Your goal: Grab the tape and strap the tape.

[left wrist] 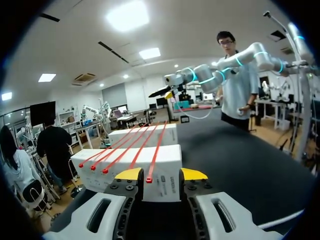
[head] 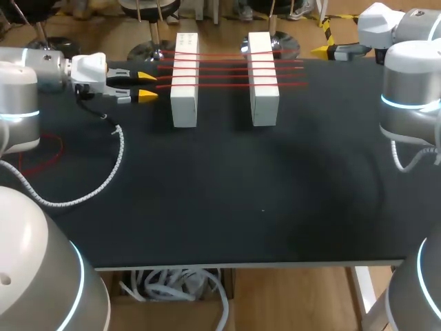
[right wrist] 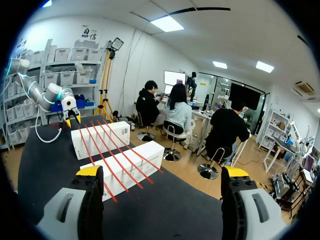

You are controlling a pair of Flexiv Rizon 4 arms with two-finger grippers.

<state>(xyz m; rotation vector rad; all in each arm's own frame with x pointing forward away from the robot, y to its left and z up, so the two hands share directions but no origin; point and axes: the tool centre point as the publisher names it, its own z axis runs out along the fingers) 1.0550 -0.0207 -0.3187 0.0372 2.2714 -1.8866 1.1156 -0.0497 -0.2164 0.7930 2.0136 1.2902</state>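
Note:
Several red tapes point(head: 227, 69) lie stretched side by side across two white boxes, the left box point(head: 185, 79) and the right box point(head: 263, 76), at the back of the black table point(head: 241, 193). My left gripper point(head: 147, 85) lies level just left of the left box, open, fingers a small way apart. In the left wrist view the nearest tape's end point(left wrist: 149, 179) sits between the yellow fingertips point(left wrist: 129, 173) without both touching it, the box point(left wrist: 150, 167) right ahead. My right gripper point(head: 324, 49) hangs at the back right, wide open point(right wrist: 162, 171) and empty, pointing at the boxes point(right wrist: 130, 165).
A white coiled cable point(head: 114, 165) from my left arm droops onto the table's left part. The table's front edge point(head: 248, 264) runs across below. My right arm's grey body point(head: 410, 103) stands over the right edge.

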